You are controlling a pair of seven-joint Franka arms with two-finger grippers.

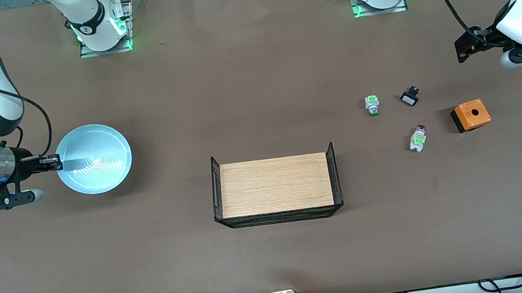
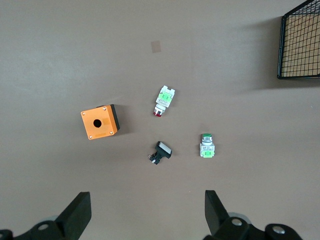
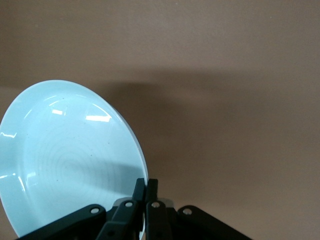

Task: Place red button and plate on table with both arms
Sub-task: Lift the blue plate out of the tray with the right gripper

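Plate (image 1: pixel 94 158) hanging tilted over table (image 1: pixel 249 74) at right arm's end, rim pinched in right gripper (image 1: pixel 51 163), fingers clamped together on it. Red button (image 1: pixel 417 138) lying on table between orange box (image 1: pixel 471 114) and tray (image 1: pixel 275 185), red cap pointing away from front camera. Left gripper (image 2: pixel 145 212) hovering above, jaws spread wide, empty; left arm being nearer one.

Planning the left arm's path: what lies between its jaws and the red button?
Black-and-white button, the left wrist view shows; left gripper hangs open off to the side of red button.
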